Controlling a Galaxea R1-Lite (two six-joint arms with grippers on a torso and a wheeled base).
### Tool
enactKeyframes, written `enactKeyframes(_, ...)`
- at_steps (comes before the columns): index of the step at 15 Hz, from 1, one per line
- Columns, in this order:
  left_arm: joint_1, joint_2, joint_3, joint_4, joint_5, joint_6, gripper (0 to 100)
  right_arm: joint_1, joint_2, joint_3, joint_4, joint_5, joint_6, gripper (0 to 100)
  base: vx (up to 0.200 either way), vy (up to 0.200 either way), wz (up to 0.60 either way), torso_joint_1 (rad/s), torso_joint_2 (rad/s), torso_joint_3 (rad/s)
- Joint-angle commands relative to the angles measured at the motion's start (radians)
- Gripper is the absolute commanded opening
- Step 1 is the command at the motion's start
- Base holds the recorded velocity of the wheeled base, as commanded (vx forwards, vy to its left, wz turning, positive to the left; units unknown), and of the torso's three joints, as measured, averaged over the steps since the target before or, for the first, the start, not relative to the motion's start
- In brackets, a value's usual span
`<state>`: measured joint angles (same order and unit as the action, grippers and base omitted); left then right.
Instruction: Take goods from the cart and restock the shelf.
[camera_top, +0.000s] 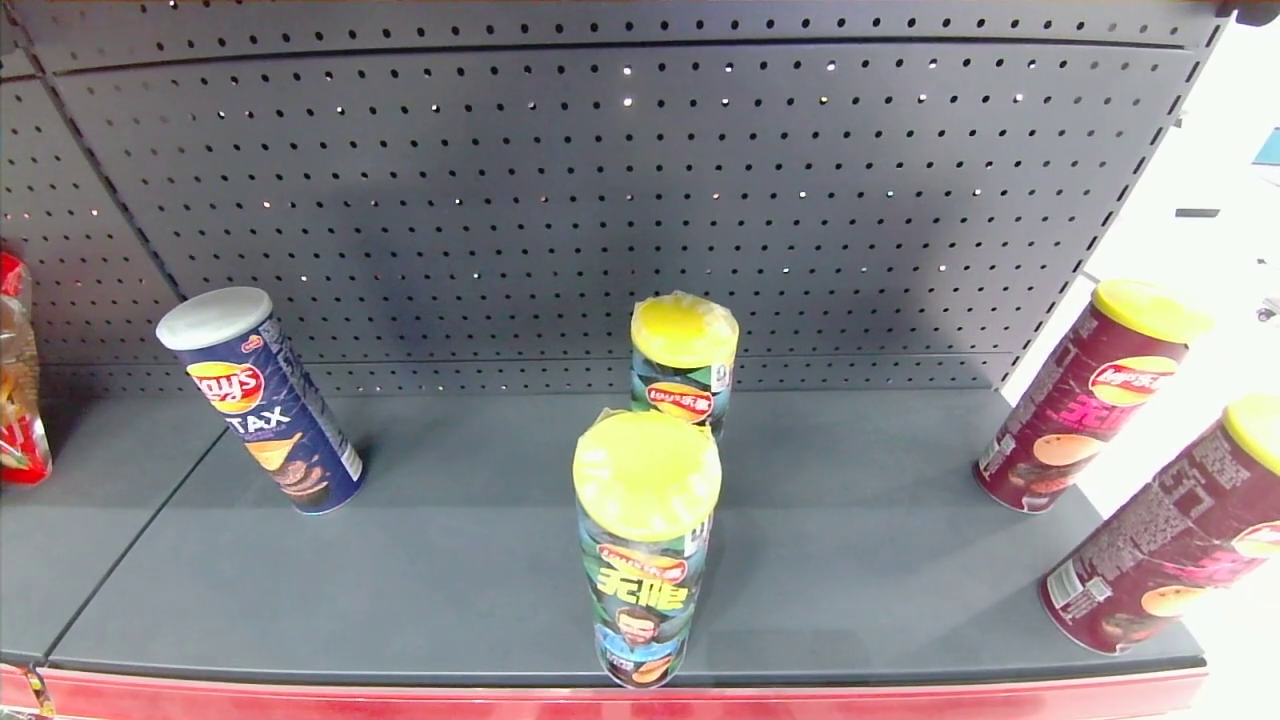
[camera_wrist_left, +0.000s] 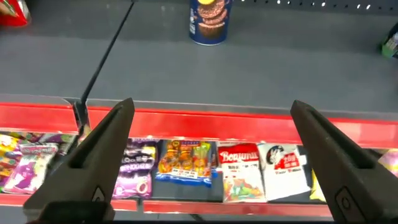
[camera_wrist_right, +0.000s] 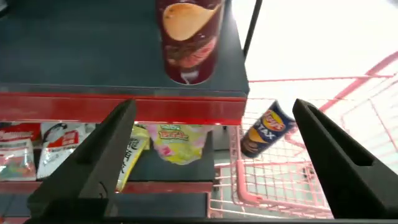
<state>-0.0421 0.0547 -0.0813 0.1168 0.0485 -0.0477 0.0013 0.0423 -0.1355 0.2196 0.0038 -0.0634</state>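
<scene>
Blue can (camera_wrist_right: 264, 129) tilted in the wire cart (camera_wrist_right: 323, 180), ahead of the spread, empty right pincer (camera_wrist_right: 212, 104). Could clip the maroon can (camera_wrist_right: 189, 37) at the shelf edge (camera_wrist_right: 186, 107) just ahead on the way, toppling it. Left pincer (camera_wrist_left: 212, 104) likewise spread, empty.

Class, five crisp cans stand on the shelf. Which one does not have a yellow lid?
The dark blue can at the left of the shelf: its lid is pale grey, while the green cans and maroon cans have yellow lids.

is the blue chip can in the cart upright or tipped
Tipped: the blue can lies slanted inside the red cart.
</scene>
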Motion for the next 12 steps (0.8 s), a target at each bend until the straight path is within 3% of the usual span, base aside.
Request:
enactKeyframes(1,0.001,0.005,0.000,0.000,-0.001,0.005,100,-0.001,-0.039,0.010,-0.002,0.039,-0.001,100,-0.200,0.000,0.00,0.007,0.00,-0.002)
enactKeyframes(7,0.001,0.005,0.000,0.000,0.002,0.003,100,-0.001,-0.039,0.010,-0.003,0.042,-0.029,100,-0.200,0.000,0.00,0.000,0.00,0.002)
enactKeyframes(12,0.001,0.005,0.000,0.000,0.007,0.005,100,-0.001,-0.039,0.010,-0.003,0.031,-0.026,100,0.000,0.000,0.00,0.000,0.00,0.000)
